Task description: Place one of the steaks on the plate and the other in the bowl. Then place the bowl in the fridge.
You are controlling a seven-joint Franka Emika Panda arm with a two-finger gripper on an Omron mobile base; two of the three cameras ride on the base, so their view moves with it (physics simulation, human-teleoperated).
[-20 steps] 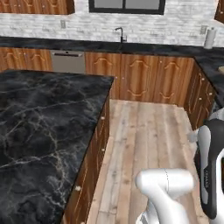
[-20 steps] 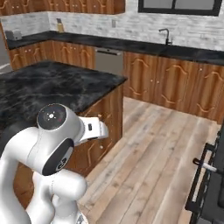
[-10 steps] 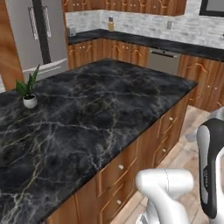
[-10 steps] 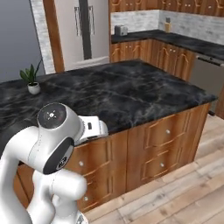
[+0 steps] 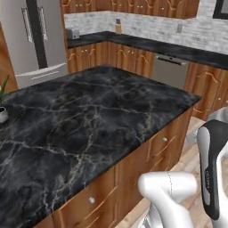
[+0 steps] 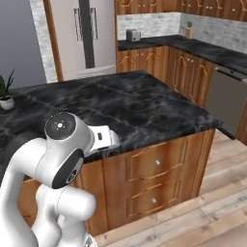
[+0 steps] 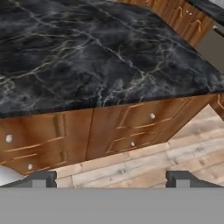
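The tall grey fridge [image 5: 38,42] stands beyond the far left end of the black marble island [image 5: 89,120], both doors shut; it also rises behind the island in the right base view [image 6: 87,36]. My gripper [image 7: 111,179] is open with nothing between its fingertips [image 7: 41,178]. It hangs off the island's near side, looking at the counter edge and the wooden drawers below it. The steaks, the plate and the bowl are out of view.
A small potted plant [image 6: 6,94] sits at the island's left end. A toaster [image 6: 131,34] stands on the back counter, with a dishwasher [image 5: 171,71] to the right. Wooden floor [image 7: 144,162] lies in front of the island drawers [image 6: 154,164].
The whole picture has swung: the base has moved, so the fridge and more of the island have come into view. The gripper stays open and empty.
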